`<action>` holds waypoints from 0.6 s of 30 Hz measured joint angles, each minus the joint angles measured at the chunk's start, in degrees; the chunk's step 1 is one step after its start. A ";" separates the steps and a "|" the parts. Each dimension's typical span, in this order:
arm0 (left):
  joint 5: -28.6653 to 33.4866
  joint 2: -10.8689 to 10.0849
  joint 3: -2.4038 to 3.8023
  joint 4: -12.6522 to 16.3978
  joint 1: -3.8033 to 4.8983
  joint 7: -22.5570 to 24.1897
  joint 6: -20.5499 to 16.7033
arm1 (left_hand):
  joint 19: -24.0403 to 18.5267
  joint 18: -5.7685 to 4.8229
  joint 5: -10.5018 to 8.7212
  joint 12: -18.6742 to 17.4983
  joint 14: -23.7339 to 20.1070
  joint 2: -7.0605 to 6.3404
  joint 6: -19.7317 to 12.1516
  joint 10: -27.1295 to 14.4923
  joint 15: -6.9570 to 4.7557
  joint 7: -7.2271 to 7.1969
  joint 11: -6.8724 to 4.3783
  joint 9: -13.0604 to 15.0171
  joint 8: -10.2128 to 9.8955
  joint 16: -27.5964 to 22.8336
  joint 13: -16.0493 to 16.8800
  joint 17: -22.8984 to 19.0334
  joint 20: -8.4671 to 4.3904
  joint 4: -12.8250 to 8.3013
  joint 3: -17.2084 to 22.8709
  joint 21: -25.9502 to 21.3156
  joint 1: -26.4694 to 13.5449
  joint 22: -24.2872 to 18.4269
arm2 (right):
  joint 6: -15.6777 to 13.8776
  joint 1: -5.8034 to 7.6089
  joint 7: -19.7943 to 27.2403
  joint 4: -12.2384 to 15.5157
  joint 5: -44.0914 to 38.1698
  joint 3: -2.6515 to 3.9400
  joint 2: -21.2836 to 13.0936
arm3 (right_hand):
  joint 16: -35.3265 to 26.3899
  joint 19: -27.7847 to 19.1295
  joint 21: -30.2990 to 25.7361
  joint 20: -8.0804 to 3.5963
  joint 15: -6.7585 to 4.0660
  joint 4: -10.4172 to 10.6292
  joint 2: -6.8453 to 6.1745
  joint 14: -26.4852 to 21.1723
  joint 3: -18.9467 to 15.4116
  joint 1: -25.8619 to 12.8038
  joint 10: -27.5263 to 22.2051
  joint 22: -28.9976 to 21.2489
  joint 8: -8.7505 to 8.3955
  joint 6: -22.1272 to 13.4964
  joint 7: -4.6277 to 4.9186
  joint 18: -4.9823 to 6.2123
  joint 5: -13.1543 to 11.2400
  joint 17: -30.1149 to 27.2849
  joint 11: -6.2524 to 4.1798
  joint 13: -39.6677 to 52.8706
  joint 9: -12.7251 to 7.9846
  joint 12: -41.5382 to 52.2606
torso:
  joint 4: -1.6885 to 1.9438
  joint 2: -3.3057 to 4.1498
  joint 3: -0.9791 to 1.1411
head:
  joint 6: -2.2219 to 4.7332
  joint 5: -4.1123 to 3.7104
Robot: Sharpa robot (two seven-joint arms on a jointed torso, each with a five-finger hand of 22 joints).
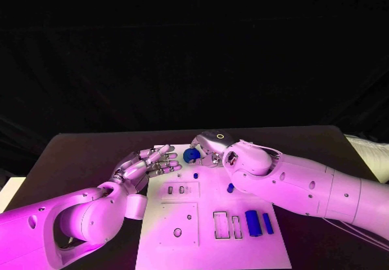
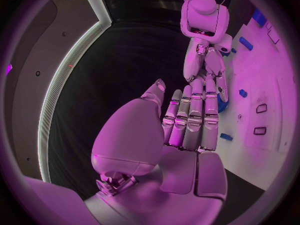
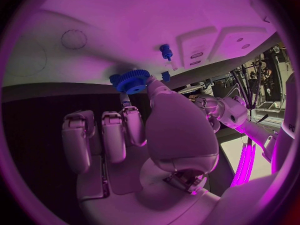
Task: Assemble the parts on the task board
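Right now the table (image 1: pixel 81 146) carries the board (image 1: pixel 212 247), which lies under and on the near side of both hands. Right hand (image 1: pixel 212 147) hangs over the board's far edge and pinches a gear (image 1: pixel 192 155) between thumb and a fingertip; the right wrist view shows the gear (image 3: pixel 130 81) at the fingertips, other fingers loosely curled beneath it. Left hand (image 1: pixel 152 163) sits just beside the gear, over the board's left edge, fingers straight, side by side, holding nothing; the left wrist view shows the palm (image 2: pixel 187 125) bare.

Progress, as a judgement: early to middle. Gear is lifted but not seated. Two bars (image 1: pixel 258 223) lie in or next to slots on the board, near the right forearm; can't tell if they're fully seated. A peg (image 1: pixel 230 188) stands under the right wrist, and a small peg (image 3: pixel 166 51) stands just on the near side of the gear. Several slots (image 1: pixel 220 224) and holes (image 1: pixel 177 232) near the left forearm look unfilled. Left to do: seat the gear, then fill the remaining open slots.

No brands, labels or readable writing on anything, bar a couple of printed letters at the right edge of the right wrist view.
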 measured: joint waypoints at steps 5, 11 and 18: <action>0.00 0.00 0.00 0.02 0.00 -0.02 0.00 | 0.00 0.00 0.00 0.00 0.00 0.00 0.00 0.00 0.00 0.00 0.00 0.00 0.00 0.00 0.00 0.00 0.00 0.00 0.00 0.00 0.00 0.00 | 0.09 0.00 -0.01 -0.01 0.34 -0.05 0.04 | 0.00 0.00 0.00 0.00 0.00 0.55 0.00 0.00 -0.26 0.00 0.00 0.00 0.00 0.11 -0.11 0.00 0.00 0.00 0.00 0.00 0.12 0.00 | 0.00 0.01 0.02 | -0.04 -0.01; 0.00 -0.07 0.00 0.05 0.00 -0.03 0.00 | 0.00 0.00 0.00 0.00 0.00 0.00 0.00 0.00 0.00 0.00 0.00 0.00 0.00 0.00 0.00 -0.01 0.00 0.00 0.00 0.00 0.00 0.00 | 0.30 -0.01 0.02 0.14 0.91 -0.07 -0.02 | 0.00 0.00 0.00 0.00 0.00 0.85 0.47 0.00 -0.24 0.44 0.00 -0.01 0.30 1.84 -0.76 0.00 0.00 0.00 0.00 -0.01 0.30 0.80 | 0.00 0.01 0.03 | -0.08 -0.05; 0.00 -0.09 0.00 0.07 0.00 -0.03 0.00 | 0.00 0.00 0.00 0.00 0.00 0.00 0.00 0.00 0.00 0.00 0.00 0.00 -0.18 0.00 0.00 0.02 0.00 0.00 0.00 -0.15 0.00 -0.01 | 0.73 -0.08 0.25 0.54 1.60 -0.18 -0.09 | 0.00 0.00 0.00 0.00 0.00 0.85 1.15 0.00 -0.24 0.21 0.00 -0.01 0.53 2.55 -0.88 -0.01 0.00 -0.01 -0.01 -0.01 0.51 1.06 | 0.00 0.01 0.02 | -0.16 -0.03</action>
